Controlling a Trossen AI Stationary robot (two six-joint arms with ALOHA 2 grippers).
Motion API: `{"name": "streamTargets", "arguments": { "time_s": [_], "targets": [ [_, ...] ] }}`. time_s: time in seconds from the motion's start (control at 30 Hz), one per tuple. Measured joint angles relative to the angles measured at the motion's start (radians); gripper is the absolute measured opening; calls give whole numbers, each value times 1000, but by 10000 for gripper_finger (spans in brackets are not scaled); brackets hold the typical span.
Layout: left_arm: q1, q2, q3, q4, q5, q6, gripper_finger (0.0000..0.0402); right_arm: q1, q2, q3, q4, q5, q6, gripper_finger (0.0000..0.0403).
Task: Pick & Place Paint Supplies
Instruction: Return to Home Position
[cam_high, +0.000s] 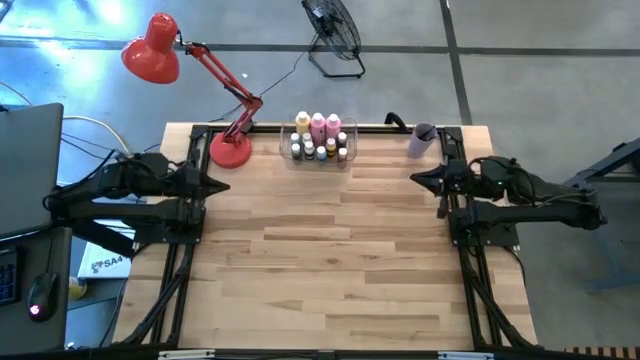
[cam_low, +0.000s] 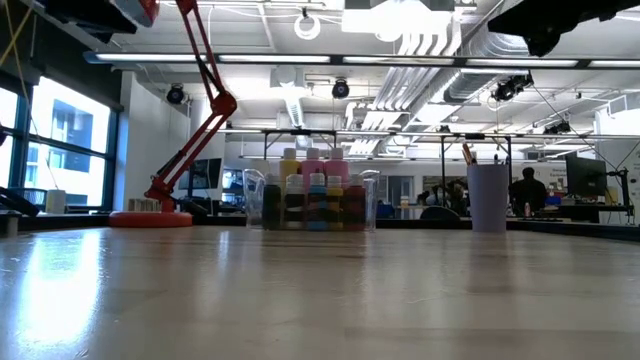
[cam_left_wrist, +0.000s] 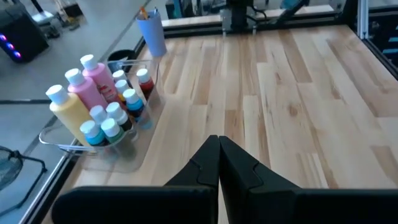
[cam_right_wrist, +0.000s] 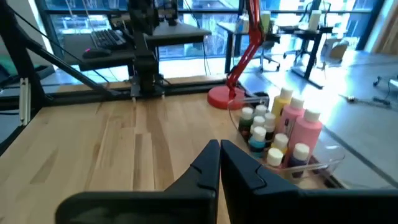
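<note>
The paint supplies stand upright in a clear plastic bin (cam_high: 318, 157) at the middle of the table's far edge. They are tall pink (cam_left_wrist: 93, 84) and yellow (cam_left_wrist: 71, 112) bottles and several tiny white-capped bottles (cam_left_wrist: 118, 112). A lilac cup (cam_high: 421, 140) stands at the far right, with thin brush ends (cam_low: 466, 153) sticking out of its top. My left gripper (cam_high: 228, 185) hovers shut at the table's left side, pointing right. My right gripper (cam_high: 414, 178) hovers shut at the right side, pointing left. Both are clear of the bin and hold nothing.
A red desk lamp stands with its base (cam_high: 230, 150) on the table just left of the bin, and its arm (cam_high: 215, 70) leans away to the far left. Bare wooden tabletop (cam_high: 320, 260) stretches between the two arms and toward the near edge.
</note>
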Motion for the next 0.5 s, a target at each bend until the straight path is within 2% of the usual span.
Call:
{"name": "streamTargets", "arguments": {
  "time_s": [0.27,0.5],
  "targets": [
    [0,-172,-153,160,-28,5,0,0,-82,0,-2,-6,-50,4],
    [0,-290,-284,253,-143,-67,0,0,-158,1,-42,-33,-43,4]
  ]
}}
